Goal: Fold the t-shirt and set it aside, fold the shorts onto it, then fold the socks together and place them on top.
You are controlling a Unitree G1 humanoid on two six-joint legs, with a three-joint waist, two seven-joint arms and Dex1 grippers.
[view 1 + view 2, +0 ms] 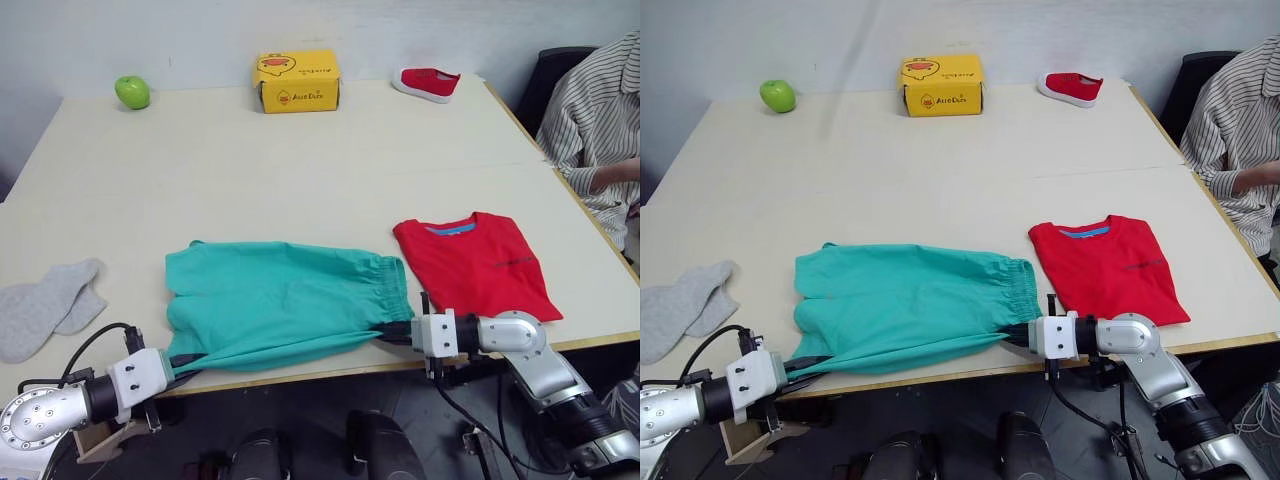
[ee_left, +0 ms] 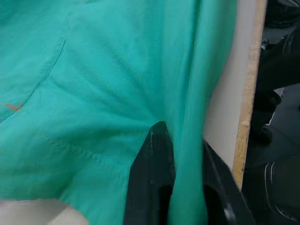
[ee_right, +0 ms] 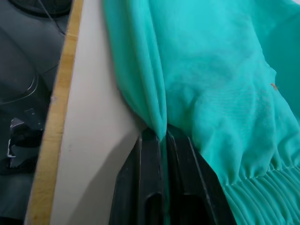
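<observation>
The shorts (image 1: 285, 305) lay flat with their long axis across the table (image 1: 300, 160), waistband toward the folded t-shirt (image 1: 476, 266), teal and lightly creased, along the near edge. The left claw (image 1: 183, 362) and right claw (image 1: 395, 334) each pinched the near hem. Bare table stretched behind.

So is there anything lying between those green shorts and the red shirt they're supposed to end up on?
Nothing visible. The shorts, pinched at the near edge by both grippers, lie beside the folded t-shirt, with bare table between them.
</observation>
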